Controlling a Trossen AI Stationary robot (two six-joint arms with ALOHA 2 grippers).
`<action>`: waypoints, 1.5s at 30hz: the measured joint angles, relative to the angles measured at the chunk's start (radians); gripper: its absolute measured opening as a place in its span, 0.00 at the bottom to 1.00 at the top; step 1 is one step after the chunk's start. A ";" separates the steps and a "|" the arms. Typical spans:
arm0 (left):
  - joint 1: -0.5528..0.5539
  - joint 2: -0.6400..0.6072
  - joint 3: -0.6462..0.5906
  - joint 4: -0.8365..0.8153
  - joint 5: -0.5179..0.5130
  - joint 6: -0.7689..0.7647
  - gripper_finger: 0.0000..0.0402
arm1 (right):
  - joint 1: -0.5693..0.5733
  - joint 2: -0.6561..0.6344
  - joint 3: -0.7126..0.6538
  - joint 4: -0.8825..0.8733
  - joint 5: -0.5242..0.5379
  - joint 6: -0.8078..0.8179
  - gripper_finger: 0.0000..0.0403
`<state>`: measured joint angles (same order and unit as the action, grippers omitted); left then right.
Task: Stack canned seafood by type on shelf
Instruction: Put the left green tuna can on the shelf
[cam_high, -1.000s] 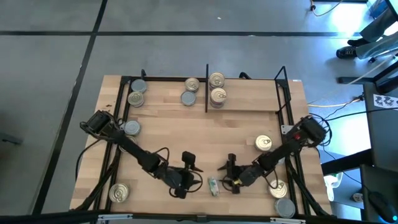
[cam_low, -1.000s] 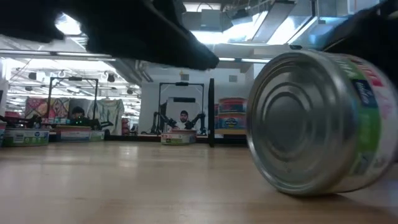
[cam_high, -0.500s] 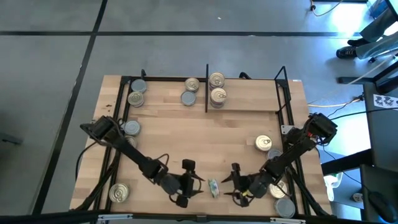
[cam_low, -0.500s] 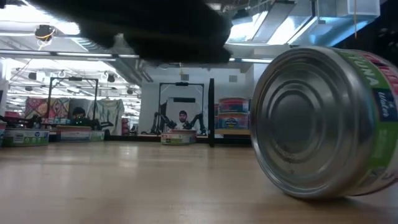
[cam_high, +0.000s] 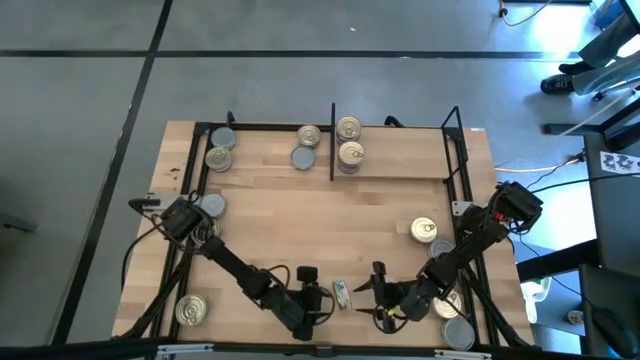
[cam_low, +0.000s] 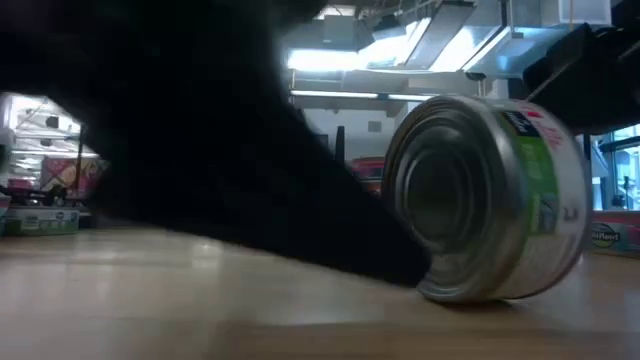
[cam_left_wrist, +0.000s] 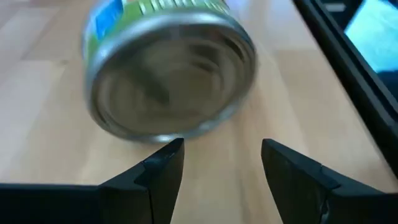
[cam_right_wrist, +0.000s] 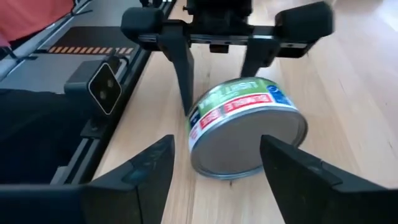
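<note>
One can of seafood (cam_high: 342, 293) with a green, red and blue label lies on its curved side on the wooden table near the front edge, also seen in the low view (cam_low: 490, 200). My left gripper (cam_left_wrist: 217, 146) stands open just left of it, facing one flat end (cam_left_wrist: 171, 81). My right gripper (cam_right_wrist: 214, 146) is open on the can's other side (cam_right_wrist: 245, 127), a short way off. Several more cans sit on the shelf (cam_high: 395, 165) at the far side, either side of its black divider (cam_high: 332, 140). My left gripper comes at the can level and slanting down from the table's left. One fingertip (cam_left_wrist: 169, 152) stands right at the lower rim of the can's flat end (cam_left_wrist: 163, 135). I cannot tell whether it touches the rim.
Loose cans stand on the table at left (cam_high: 210, 205), front left (cam_high: 190, 310), right (cam_high: 424, 230) and front right (cam_high: 458, 333). Black frame bars run along both sides (cam_high: 465, 200). My left arm (cam_low: 200, 150) blocks the left half of the low view.
My left gripper has sunk and moved toward the table's right and near edge, up to the can, rolling its wrist. My right gripper has risen and drawn back a little from the can. The can has rolled slightly toward the far edge and turned.
</note>
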<state>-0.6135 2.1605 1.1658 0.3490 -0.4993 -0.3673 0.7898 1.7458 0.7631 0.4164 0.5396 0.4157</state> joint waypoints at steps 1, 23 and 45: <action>0.007 0.000 0.001 0.000 0.000 -0.005 0.53 | -0.001 0.000 0.000 -0.006 0.001 0.009 0.59; 0.071 0.000 0.000 -0.031 -0.007 -0.027 0.53 | -0.171 0.077 0.062 0.055 -0.112 -0.061 0.59; -0.030 -0.172 -0.001 -0.442 0.001 -0.209 0.53 | -0.213 -0.008 0.074 -0.252 -0.127 -0.052 0.59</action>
<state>-0.6438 1.9884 1.1645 -0.0928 -0.4980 -0.5761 0.5766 1.7381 0.8375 0.1641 0.4126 0.3641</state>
